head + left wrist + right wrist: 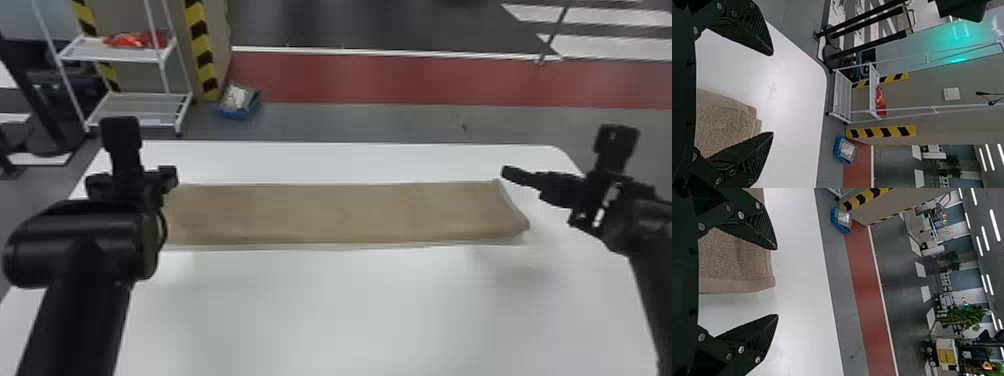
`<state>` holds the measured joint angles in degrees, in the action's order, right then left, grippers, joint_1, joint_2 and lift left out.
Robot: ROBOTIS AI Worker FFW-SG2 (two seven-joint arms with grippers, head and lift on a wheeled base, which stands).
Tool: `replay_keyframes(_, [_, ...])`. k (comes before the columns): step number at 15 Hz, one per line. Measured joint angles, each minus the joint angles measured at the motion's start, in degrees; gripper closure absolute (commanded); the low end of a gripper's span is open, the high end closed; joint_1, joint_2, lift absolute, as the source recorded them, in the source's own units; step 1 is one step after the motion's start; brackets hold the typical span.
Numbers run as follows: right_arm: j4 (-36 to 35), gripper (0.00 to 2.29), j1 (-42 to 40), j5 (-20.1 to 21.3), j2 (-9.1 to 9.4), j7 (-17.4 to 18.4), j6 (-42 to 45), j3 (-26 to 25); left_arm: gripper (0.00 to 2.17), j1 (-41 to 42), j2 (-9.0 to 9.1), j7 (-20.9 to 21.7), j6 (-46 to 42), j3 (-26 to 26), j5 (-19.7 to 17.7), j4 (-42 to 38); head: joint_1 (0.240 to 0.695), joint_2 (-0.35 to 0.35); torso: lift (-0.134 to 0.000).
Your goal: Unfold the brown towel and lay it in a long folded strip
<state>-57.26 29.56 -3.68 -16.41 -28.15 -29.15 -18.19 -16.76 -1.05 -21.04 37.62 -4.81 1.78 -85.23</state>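
The brown towel (340, 212) lies flat across the table as a long strip, its near edge showing a thin lower layer and its right end slanting slightly. Above its left end is my left gripper (131, 175). My right gripper (555, 165) is over the strip's right end. In the left wrist view my left gripper (773, 94) stands open, with the end of the towel (723, 125) lying below its fingers. In the right wrist view my right gripper (777, 282) is open too, the hemmed end of the towel (736, 262) below it, untouched.
The white table (350, 310) extends in front of and behind the strip. Past its far edge stand a white shelf rack (135, 102) at the left and a blue box (239, 102) on the floor.
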Motion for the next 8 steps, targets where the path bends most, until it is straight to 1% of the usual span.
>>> replay_keyframes(1, [-0.12, 0.06, -0.76, -0.05, -0.14, -0.65, 0.9, -0.3, 0.03, 1.2, -0.05, 0.25, -2.42, -0.29, 0.0, -0.22, 0.693, -0.063, -0.119])
replay_keyframes(3, [-1.44, 0.06, -2.78, -0.1, -0.35, -1.89, 1.65, -0.82, 0.03, 4.27, -0.53, 2.24, -5.83, -1.42, -0.71, -1.98, 0.695, -0.061, -0.119])
replay_keyframes(5, [-2.92, 0.07, -4.74, -0.87, -0.6, -3.21, 1.75, -1.88, 0.03, 7.31, -1.2, 5.23, -6.58, -3.64, -2.84, -5.14, 0.695, -0.056, -0.119])
replay_keyframes(8, [-4.99, 0.07, -7.17, -1.94, -0.98, -4.33, 1.43, -2.32, 0.03, 10.69, -1.4, 8.51, -7.84, -6.64, -5.94, -9.33, 0.695, -0.05, -0.119])
